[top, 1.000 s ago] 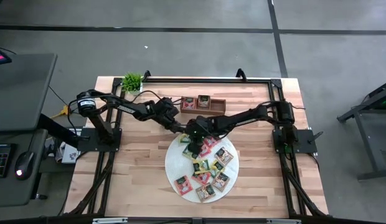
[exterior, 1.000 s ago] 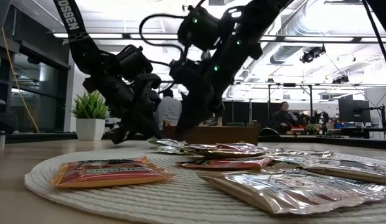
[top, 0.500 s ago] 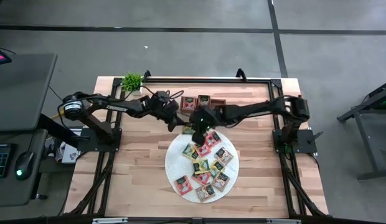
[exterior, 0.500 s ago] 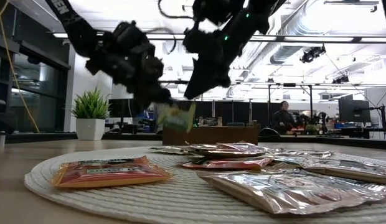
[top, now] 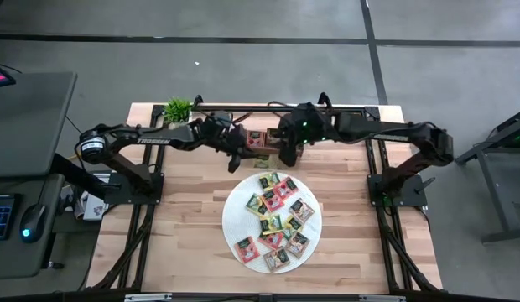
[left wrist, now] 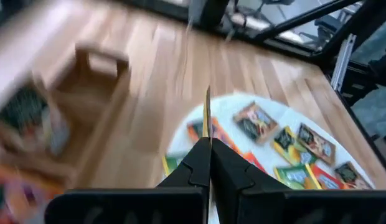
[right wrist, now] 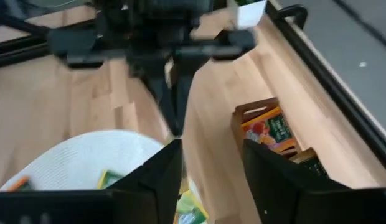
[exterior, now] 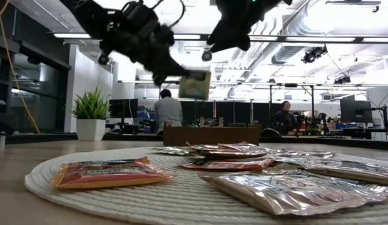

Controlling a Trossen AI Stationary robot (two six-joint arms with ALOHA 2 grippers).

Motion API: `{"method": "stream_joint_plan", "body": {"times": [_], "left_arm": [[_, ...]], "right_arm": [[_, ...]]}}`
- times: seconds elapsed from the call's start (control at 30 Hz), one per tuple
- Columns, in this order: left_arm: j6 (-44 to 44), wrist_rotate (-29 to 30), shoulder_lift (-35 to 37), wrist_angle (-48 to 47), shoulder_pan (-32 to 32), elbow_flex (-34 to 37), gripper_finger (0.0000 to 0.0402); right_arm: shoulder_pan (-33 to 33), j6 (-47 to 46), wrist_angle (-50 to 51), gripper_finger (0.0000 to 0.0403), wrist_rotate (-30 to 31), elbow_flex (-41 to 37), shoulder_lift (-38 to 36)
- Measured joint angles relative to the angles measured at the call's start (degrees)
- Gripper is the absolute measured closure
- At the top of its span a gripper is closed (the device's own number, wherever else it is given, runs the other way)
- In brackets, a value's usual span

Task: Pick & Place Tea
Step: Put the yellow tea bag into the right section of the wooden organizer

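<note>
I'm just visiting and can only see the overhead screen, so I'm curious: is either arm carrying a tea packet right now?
Observer: Yes. The low view shows the left gripper pinching a greenish tea packet, held up in the air.
Visitor: And the other arm?
Observer: Its own wrist view shows the right gripper with fingers apart and nothing between them, and the wooden tray just beyond.

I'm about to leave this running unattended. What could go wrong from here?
1. The left gripper pinches the packet by one thin edge, so it might slip before reaching the tray.
2. The right gripper, fingers open, hangs close to the left one above the tray; the arms may collide.
</note>
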State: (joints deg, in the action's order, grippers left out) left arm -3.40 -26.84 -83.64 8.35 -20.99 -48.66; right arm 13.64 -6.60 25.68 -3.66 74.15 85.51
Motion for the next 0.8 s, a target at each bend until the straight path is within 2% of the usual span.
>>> {"method": "stream_joint_plan", "body": {"times": [0.1,0.33,0.5,0.8], "left_arm": [[4.76,-0.51,0.0,-0.22,0.0,-3.5,0.0401],[13.23,2.31,0.0,-7.32,0.0,-9.23,0.0401],[14.73,4.87,0.0,-7.68,0.0,-10.17,0.0401],[15.19,5.01,0.0,-7.66,0.0,-11.41,0.0401]], "right_arm": [[1.11,1.42,1.87,0.0221,-3.49,0.0,-0.93],[0.86,2.8,2.02,0.0213,-3.62,0.0,-1.15],[0.84,3.38,3.36,0.0213,-3.63,0.0,-1.13],[0.84,4.72,6.55,0.0213,-0.11,0.0,-1.13]]}}
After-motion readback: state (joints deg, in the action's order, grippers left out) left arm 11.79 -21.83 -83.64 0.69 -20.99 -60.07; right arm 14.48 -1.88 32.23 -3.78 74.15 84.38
